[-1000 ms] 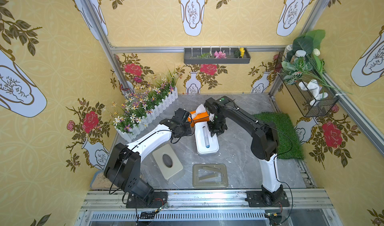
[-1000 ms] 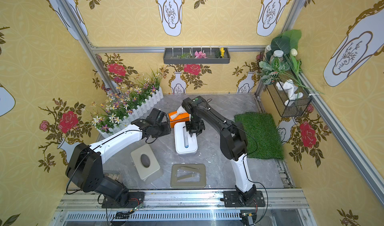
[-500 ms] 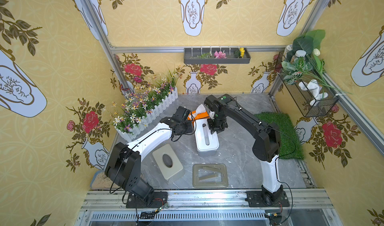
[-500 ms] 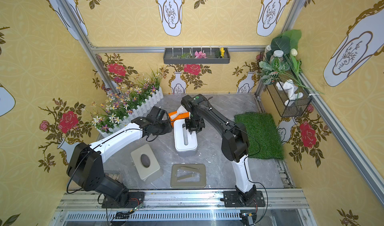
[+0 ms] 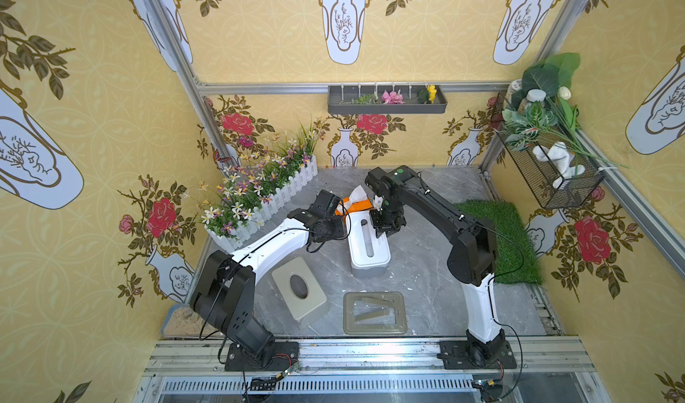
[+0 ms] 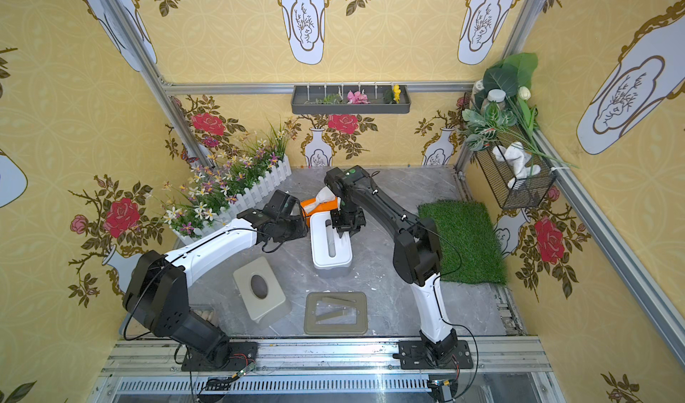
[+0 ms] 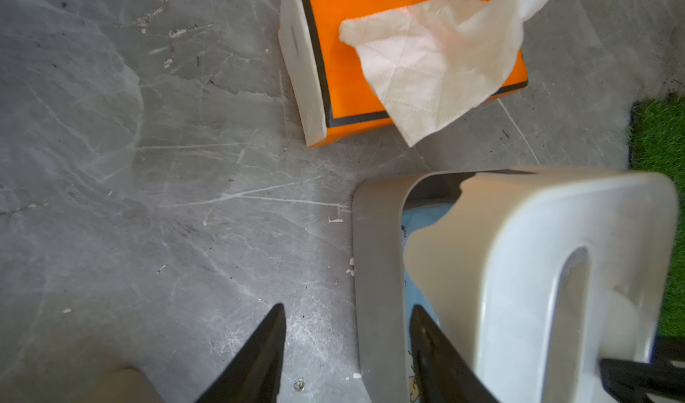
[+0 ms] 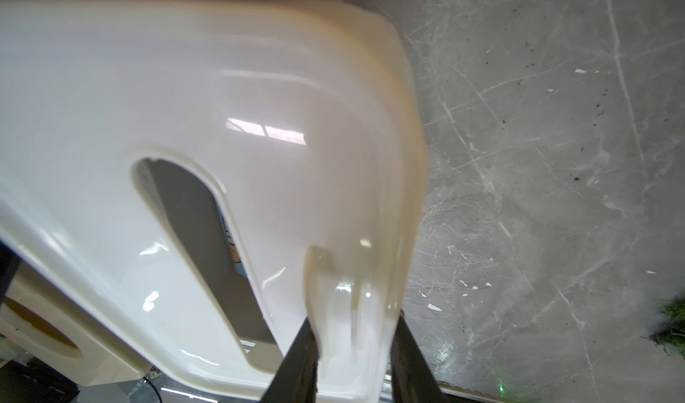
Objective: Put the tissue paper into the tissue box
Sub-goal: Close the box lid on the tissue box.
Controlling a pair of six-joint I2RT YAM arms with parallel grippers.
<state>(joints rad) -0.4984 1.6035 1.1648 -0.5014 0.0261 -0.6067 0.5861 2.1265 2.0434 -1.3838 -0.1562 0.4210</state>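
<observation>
The orange tissue paper pack [image 5: 357, 206] lies on the grey floor behind the tissue box, a white sheet [image 7: 437, 67] sticking out of it. The tissue box has a white slotted lid [image 5: 369, 242] tilted up off its grey base [image 7: 374, 271]; something blue [image 7: 409, 227] shows inside. My right gripper [image 8: 354, 319] is shut on the lid's rim at the far end [image 5: 383, 227]. At the box's left side my left gripper [image 7: 348, 306] stands open, straddling the base's wall, one finger inside and the other clear of the wall.
A beige square lid [image 5: 299, 288] with an oval hole and an olive frame tray [image 5: 374, 313] lie near the front. A white fence with flowers [image 5: 267, 197] lines the back left. A green grass mat [image 5: 496, 242] lies at the right.
My right gripper has raised the white lid off the grey base; my left arm has hardly moved.
</observation>
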